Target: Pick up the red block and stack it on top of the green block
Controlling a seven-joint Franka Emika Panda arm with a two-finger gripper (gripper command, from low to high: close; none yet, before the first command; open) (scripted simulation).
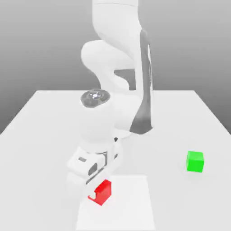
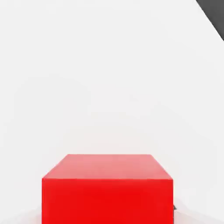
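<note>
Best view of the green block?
The exterior view: the green block sits whole and unobstructed on the table, toward the exterior view's right, with the arm well off to its side. In the hand view I can't make out any green; the red block is in front there.

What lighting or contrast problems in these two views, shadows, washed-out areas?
Exterior view: arm and tabletop nearly white on white, edges faint; no strong cast shadow by the green block; background shades from grey to darker grey. Hand view: red block has a paler top than its facing side, surface around it washed out.
</note>
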